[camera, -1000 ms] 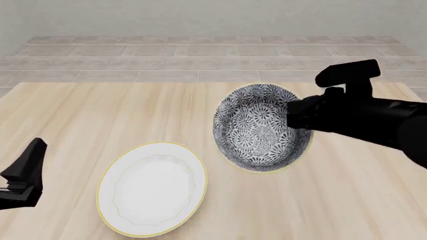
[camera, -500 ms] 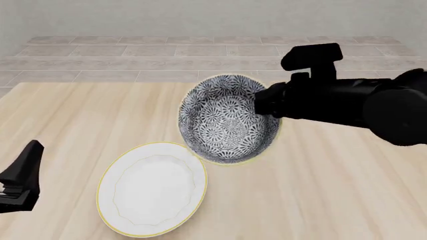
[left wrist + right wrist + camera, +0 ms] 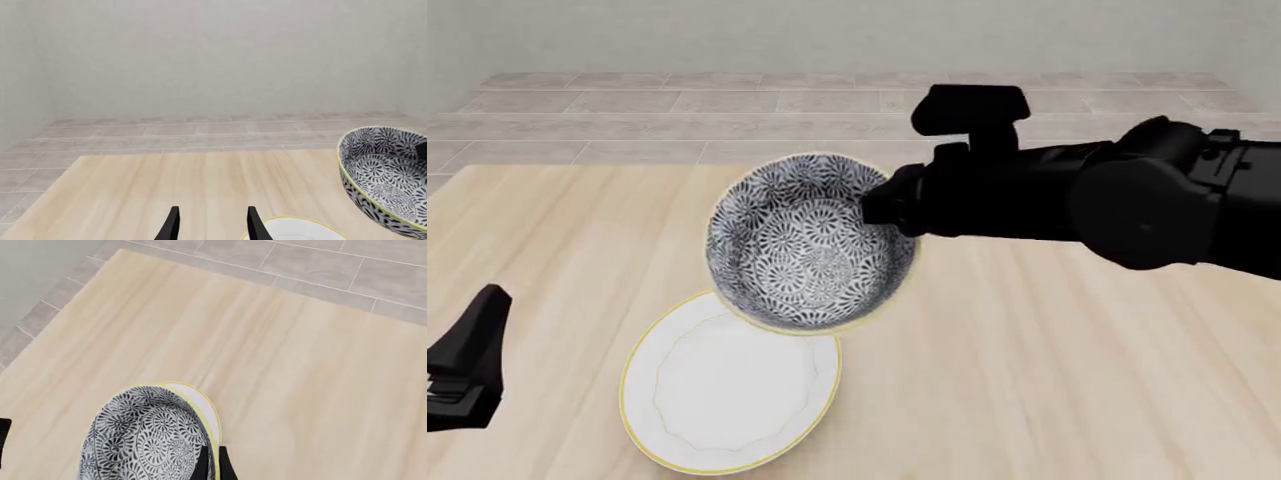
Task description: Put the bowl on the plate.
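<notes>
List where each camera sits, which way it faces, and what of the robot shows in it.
Front view: fixed above and behind the arms, looking forward and down; shows the right arm carrying the bowl over the plate, and the left gripper.
Left wrist view: low over the table, facing the far wall; its fingers show.
Right wrist view: looking down along its fingers pinching the bowl's rim.
All three share the bowl.

Your right gripper (image 3: 888,205) reached in from the right, extended over mid-table, fingers (image 3: 202,465) pinched on the bowl (image 3: 805,245) rim. Your left gripper (image 3: 211,225) sat low at the near-left edge, fingers parted.
</notes>
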`<state>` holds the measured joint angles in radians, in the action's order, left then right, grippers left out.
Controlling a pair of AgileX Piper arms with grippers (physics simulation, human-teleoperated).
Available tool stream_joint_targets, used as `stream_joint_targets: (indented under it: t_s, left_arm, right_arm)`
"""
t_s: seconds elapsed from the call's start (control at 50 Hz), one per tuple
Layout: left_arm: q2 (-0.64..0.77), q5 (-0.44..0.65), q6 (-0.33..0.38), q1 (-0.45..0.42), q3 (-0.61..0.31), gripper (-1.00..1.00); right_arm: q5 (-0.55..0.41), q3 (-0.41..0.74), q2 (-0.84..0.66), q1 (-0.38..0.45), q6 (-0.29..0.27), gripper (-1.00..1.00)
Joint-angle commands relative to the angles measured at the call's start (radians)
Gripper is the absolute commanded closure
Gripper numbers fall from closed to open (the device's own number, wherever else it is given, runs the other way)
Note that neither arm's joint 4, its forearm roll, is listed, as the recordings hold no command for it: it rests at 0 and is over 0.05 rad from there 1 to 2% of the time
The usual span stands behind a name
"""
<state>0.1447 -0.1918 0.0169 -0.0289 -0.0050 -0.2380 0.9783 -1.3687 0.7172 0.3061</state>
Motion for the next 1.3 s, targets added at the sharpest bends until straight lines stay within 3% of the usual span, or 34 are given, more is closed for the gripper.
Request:
stream_joint_targets:
  t_s: [0.02, 0.2, 0.24, 0.82, 1.3]
  left_arm:
    - [-0.028, 0.030, -0.001, 0.001, -0.003, -1.00]
    - [-0.053, 0.054, -0.003, 0.002, -0.006, -1.00]
    - [-0.056, 0.057, -0.004, 0.002, -0.006, -1.00]
    - [-0.104, 0.106, -0.005, 0.008, -0.015, -1.00]
    - [-0.114, 0.112, -0.007, 0.012, -0.018, -1.00]
  right_arm:
    - [0.009, 0.039, -0.055, 0.050, 0.069, 1.00]
    - [0.018, 0.058, -0.095, 0.069, 0.107, 1.00]
    - [0.024, 0.053, -0.100, 0.089, 0.138, 1.00]
    - [0.066, 0.087, -0.186, 0.092, 0.205, 1.00]
    - [0.164, 0.032, -0.229, 0.101, 0.276, 1.00]
